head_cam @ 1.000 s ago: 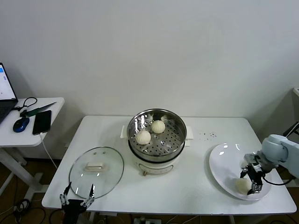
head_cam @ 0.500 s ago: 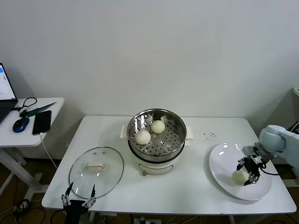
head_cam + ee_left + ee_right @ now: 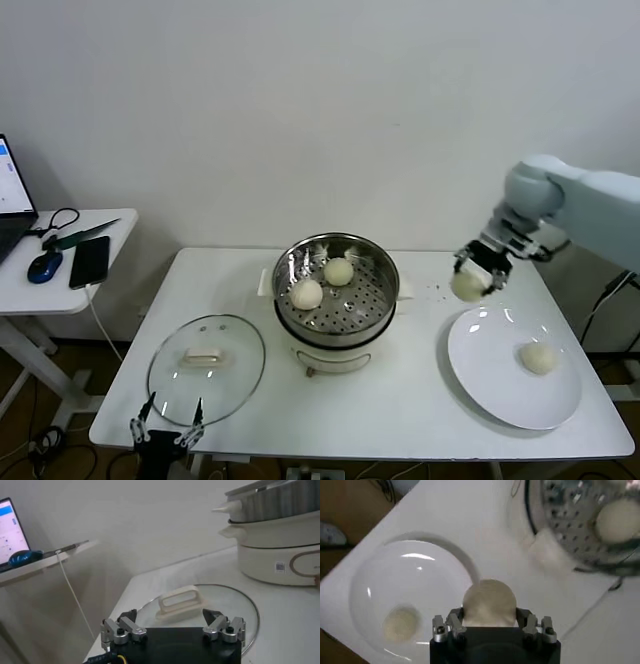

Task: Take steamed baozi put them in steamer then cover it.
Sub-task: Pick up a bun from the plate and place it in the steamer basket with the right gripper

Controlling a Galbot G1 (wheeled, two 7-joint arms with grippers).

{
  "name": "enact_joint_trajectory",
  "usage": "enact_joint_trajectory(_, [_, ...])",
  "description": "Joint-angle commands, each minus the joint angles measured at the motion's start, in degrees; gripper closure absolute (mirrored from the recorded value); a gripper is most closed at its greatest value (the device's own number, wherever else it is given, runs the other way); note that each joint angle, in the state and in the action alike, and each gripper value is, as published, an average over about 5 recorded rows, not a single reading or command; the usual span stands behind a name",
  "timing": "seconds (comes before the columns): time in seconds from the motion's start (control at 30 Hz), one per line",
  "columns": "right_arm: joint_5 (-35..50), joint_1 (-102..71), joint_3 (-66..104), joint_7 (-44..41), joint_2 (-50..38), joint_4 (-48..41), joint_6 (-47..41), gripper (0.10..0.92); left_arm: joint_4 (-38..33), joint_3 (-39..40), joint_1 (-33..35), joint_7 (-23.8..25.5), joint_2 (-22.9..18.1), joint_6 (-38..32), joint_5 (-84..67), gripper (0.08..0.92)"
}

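My right gripper (image 3: pixel 470 279) is shut on a steamed baozi (image 3: pixel 465 286) and holds it in the air between the white plate (image 3: pixel 490 375) and the steamer (image 3: pixel 385 290). The wrist view shows the bun (image 3: pixel 489 602) between the fingers. Two baozi (image 3: pixel 307 293) (image 3: pixel 339 271) lie in the steamer basket. One baozi (image 3: pixel 538 357) lies on the plate. The glass cover (image 3: pixel 206 367) with its white handle (image 3: pixel 179 601) lies flat on the table at the front left. My left gripper (image 3: pixel 165 433) is open and empty at the table's front edge, just before the cover.
A side table (image 3: pixel 60 262) at the left holds a phone (image 3: pixel 90 261), a mouse (image 3: pixel 44 266) and a laptop corner. The white table's edge (image 3: pixel 400 456) runs along the front. The steamer's white handle (image 3: pixel 547 552) juts toward the plate.
My right gripper lifted one baozi off the plate and carried it up and left toward the steamer. One baozi stays on the plate. The left arm has not moved.
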Motion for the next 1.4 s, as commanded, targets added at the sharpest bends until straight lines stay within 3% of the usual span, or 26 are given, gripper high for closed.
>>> enact_joint_trajectory(0.03, [-2.3, 6.1, 0.6, -1.1, 15.4, 0.1, 10.2, 0.347, 0.1, 0.1, 0.0, 0.0, 0.0, -0.1, -0.2, 0.177])
enact_joint_trajectory(0.5, [-10.2, -7.3, 4.1, 0.1, 29.8, -4.1, 13.4, 0.347, -0.3, -0.6, 0.0, 0.1, 0.1, 0.0, -0.9, 0.177])
enact_joint_trajectory(1.23, [-11.6, -13.5, 2.6, 1.3, 30.8, -4.6, 13.9, 0.336, 0.6, -0.8, -0.4, 0.1, 0.3, 0.2, -1.0, 0.177])
enact_joint_trajectory(1.4, [-13.6, -13.7, 3.3, 1.6, 30.4, -4.5, 13.3, 0.262, 0.3, -0.8, -0.3, 0.4, 0.6, 0.3, -0.9, 0.177])
